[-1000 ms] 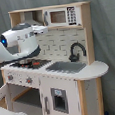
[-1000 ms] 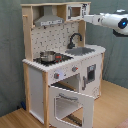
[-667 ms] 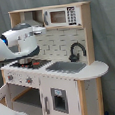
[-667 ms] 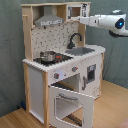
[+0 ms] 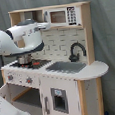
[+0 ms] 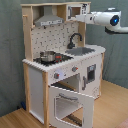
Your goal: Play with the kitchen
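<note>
The kitchen is a tall toy of pale wood and white panels, seen in both exterior views. It has a black faucet, a grey sink, a range hood and a small microwave on the top shelf. A metal pot stands on the stovetop. The oven door hangs open. My gripper is up at shelf height, just beside the microwave's lower edge.
The white arm reaches in over the counter from the first exterior view's left. A grey curtain hangs behind the kitchen. The open oven door juts out over the wooden floor.
The arm has reached further in towards the microwave, and the gripper now sits closer to the top shelf. The kitchen and the pot have not moved.
</note>
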Motion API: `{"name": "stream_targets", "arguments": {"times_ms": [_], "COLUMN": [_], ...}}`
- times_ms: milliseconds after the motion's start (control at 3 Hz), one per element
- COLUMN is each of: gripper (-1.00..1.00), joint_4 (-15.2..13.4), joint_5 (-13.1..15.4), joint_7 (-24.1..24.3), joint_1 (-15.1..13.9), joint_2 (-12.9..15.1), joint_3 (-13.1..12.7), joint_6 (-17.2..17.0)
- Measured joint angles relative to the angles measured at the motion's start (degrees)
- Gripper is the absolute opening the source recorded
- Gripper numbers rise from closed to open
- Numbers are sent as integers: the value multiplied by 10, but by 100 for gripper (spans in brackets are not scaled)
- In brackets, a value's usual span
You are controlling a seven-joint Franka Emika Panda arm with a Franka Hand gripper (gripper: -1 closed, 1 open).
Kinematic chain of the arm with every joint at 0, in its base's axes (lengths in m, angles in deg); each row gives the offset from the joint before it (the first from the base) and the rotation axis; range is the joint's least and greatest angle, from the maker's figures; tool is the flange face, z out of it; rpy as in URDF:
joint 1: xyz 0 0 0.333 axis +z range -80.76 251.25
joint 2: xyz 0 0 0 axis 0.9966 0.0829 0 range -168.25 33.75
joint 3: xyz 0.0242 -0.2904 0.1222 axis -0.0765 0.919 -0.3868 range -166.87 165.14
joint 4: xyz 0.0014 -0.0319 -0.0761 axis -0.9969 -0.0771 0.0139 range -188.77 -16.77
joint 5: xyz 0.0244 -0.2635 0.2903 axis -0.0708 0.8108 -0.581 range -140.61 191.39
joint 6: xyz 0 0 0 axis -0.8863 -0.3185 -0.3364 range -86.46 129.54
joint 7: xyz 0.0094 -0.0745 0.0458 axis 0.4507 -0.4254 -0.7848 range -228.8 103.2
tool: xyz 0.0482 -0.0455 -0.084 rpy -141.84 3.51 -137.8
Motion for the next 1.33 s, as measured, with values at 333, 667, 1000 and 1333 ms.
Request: {"name": "stream_targets", "arguments": {"times_ms": [333, 667, 1000, 1333], "gripper": [100, 100, 100, 100], "joint_4": [26, 60, 81, 110], "joint_5": [0, 0, 0, 0], "joint_7": [-21, -22, -23, -48], "joint_1": [-25, -41, -54, -68], "joint_2": [40, 75, 103, 117], "joint_3": [-14, -43, -79, -104], "joint_6": [0, -22, -54, -86]}}
